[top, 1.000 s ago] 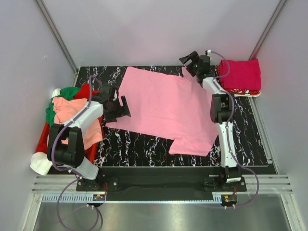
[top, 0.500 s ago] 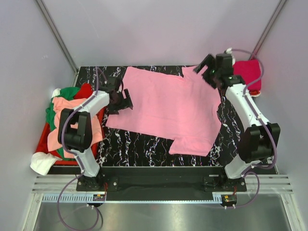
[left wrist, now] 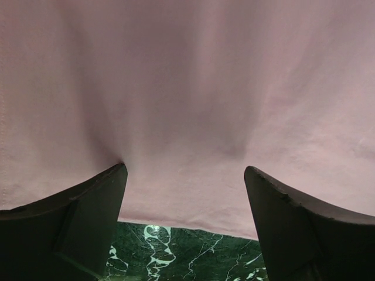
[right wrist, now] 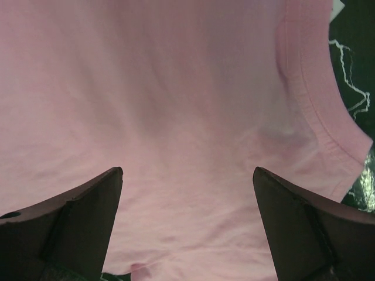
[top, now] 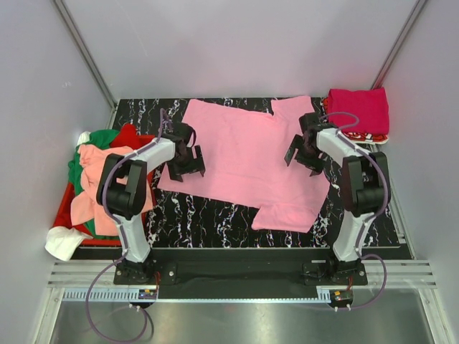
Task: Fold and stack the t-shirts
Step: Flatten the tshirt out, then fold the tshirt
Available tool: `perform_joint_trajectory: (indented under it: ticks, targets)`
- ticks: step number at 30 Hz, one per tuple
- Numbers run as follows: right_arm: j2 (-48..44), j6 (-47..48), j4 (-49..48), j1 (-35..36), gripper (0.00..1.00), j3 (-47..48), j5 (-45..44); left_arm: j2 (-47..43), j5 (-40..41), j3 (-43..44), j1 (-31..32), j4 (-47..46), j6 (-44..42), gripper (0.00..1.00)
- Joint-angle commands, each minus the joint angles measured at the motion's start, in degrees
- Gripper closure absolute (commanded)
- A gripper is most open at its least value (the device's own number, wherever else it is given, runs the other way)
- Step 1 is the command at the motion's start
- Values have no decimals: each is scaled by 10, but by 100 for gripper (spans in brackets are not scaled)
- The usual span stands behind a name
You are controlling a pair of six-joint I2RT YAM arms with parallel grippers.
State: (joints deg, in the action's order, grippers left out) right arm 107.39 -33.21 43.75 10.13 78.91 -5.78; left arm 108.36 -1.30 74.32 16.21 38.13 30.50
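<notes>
A light pink t-shirt point(top: 247, 161) lies spread flat across the black marble table point(top: 215, 222). My left gripper point(top: 188, 161) is open at the shirt's left hem, its jaws wide apart over the cloth edge point(left wrist: 187, 199). My right gripper point(top: 300, 154) is open over the shirt's right side near the collar point(right wrist: 316, 93). Neither holds anything. A folded magenta t-shirt point(top: 358, 111) lies at the back right on other folded cloth. A pile of salmon point(top: 97, 168), green point(top: 100, 137), red and white point(top: 63, 242) t-shirts lies at the left.
The pile at the left sits in a red crate point(top: 66, 208) on the table. Grey walls close in the back and sides. A metal rail point(top: 237, 276) carries the arm bases along the near edge.
My right gripper has swung from the back right corner down onto the shirt's right side. My left gripper has shifted slightly right onto the shirt's left edge. The shirt has not moved.
</notes>
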Motion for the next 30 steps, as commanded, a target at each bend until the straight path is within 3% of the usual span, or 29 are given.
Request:
perform_joint_trajectory:
  ticks: [1,7,13,17,21,24,30]
  targets:
    - [67,43,20,2,1,47,-28,7,10,-24,4,9,8,13]
    - [189,75,48,-16,0,152,-27,-31,-2,-109,16,-13,25,13]
    - [275,105,112,-28,0,323,-24,-86,-41,-193,31,-34,41,14]
    - [275,113,132,-31,0,346,-17,-125,-38,-203,32,-25,36,13]
    - [184,118,102,-31,0,284,-8,-158,-25,-147,33,26,17,13]
    - [62,112,90,-31,0,208,-16,-197,-13,-96,36,87,-1,12]
    - [-213,25,84,-30,0,-58,6,-288,11,-45,36,142,-52,11]
